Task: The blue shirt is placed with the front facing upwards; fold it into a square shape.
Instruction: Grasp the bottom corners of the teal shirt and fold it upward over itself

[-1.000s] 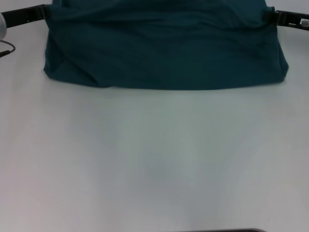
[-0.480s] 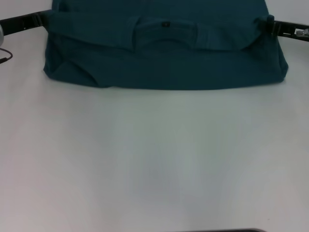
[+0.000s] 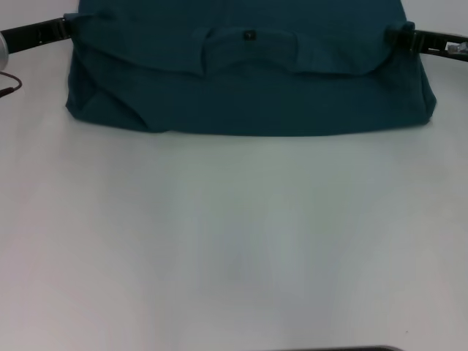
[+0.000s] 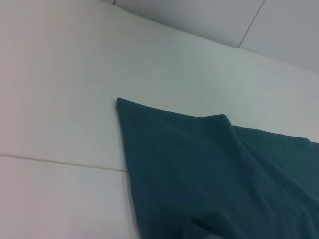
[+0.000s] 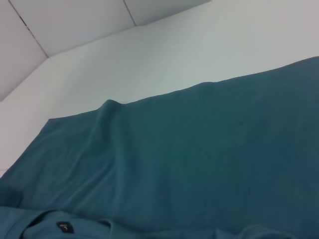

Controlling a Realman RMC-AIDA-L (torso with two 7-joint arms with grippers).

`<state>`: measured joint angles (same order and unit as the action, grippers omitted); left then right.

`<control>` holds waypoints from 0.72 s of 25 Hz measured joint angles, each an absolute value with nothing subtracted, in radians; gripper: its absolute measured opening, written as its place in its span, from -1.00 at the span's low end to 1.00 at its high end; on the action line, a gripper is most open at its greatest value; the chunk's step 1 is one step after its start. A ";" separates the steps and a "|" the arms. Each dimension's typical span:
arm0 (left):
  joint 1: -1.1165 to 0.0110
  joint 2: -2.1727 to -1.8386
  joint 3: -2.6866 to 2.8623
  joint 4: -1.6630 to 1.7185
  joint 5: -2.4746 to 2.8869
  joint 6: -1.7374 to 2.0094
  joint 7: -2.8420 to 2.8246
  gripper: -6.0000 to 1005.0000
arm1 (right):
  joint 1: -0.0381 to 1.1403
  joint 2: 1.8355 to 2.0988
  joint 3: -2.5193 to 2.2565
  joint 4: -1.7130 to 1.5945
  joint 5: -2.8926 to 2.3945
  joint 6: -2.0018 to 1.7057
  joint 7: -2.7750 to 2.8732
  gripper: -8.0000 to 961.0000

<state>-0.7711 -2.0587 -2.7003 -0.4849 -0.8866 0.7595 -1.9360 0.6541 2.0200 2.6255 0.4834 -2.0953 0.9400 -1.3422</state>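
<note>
One shirt (image 3: 248, 95) lies across the top of the head view. It carries one collar (image 3: 250, 50) and one black label (image 3: 249, 34). Two grippers appear: left (image 3: 64, 28), upper left; right (image 3: 398, 35), upper right.

A plain white table (image 3: 234, 241) meets pale panelled walls (image 5: 75, 20) with dark seams.

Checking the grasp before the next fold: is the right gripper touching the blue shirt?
Touching. In the head view the right gripper meets the blue shirt at its edge, where the cloth bunches around the tip.
</note>
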 joint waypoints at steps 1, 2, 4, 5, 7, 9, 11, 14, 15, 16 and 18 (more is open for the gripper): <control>-0.770 -2.060 -2.700 -0.488 -0.887 0.761 -1.936 -0.76 | 0.654 2.020 2.624 0.485 -2.095 0.942 -1.342 -0.79; -0.770 -2.060 -2.700 -0.490 -0.887 0.762 -1.936 -0.70 | 0.655 2.020 2.621 0.486 -2.095 0.944 -1.342 -0.71; -0.770 -2.060 -2.700 -0.492 -0.887 0.764 -1.937 -0.60 | 0.655 2.020 2.613 0.488 -2.095 0.945 -1.342 -0.55; -0.770 -2.060 -2.700 -0.495 -0.887 0.765 -1.938 -0.56 | 0.655 2.020 2.609 0.489 -2.095 0.947 -1.340 -0.47; -0.769 -2.060 -2.700 -0.505 -0.887 0.768 -1.942 -0.48 | 0.653 2.019 2.609 0.491 -2.096 0.955 -1.339 -0.30; -0.766 -2.065 -2.700 -0.524 -0.887 0.778 -1.944 -0.40 | 0.646 2.017 2.612 0.499 -2.095 0.974 -1.337 -0.13; -0.762 -2.074 -2.700 -0.546 -0.887 0.793 -1.945 -0.32 | 0.638 2.016 2.618 0.511 -2.094 0.992 -1.335 0.04; -0.753 -2.089 -2.700 -0.587 -0.887 0.819 -1.946 -0.20 | 0.616 2.018 2.623 0.543 -2.087 1.024 -1.335 0.18; -0.750 -2.092 -2.700 -0.599 -0.887 0.828 -1.947 -0.12 | 0.607 2.019 2.624 0.553 -2.080 1.035 -1.337 0.21; -0.747 -2.094 -2.701 -0.610 -0.887 0.840 -1.949 -0.04 | 0.599 2.020 2.624 0.562 -2.072 1.045 -1.339 0.23; -0.738 -2.097 -2.706 -0.633 -0.887 0.867 -1.956 0.13 | 0.578 2.020 2.626 0.585 -2.049 1.071 -1.344 0.29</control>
